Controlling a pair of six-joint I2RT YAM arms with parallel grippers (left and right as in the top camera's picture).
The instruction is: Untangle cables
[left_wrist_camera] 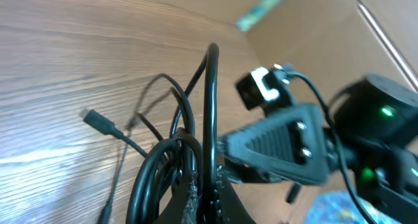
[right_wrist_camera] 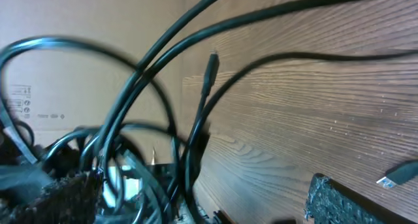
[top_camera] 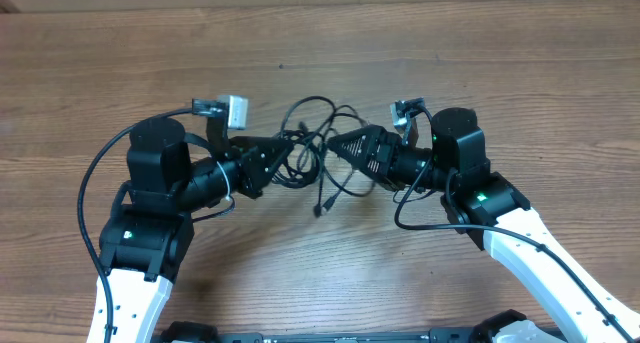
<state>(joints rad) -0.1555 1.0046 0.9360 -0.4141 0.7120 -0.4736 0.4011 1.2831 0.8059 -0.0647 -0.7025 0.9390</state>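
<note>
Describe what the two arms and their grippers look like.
The left arm and right arm have black cylindrical joint housings above white lower links, each with a small green light. A thick black cable loops beside each. The left gripper and right gripper are black tapered wedges, with a small pale camera on each wrist.

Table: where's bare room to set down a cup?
Free: the table strip beyond the cables, and the near patch before them. Crowded: the centre, where the left gripper grips the bundle and the open right gripper faces it.
</note>
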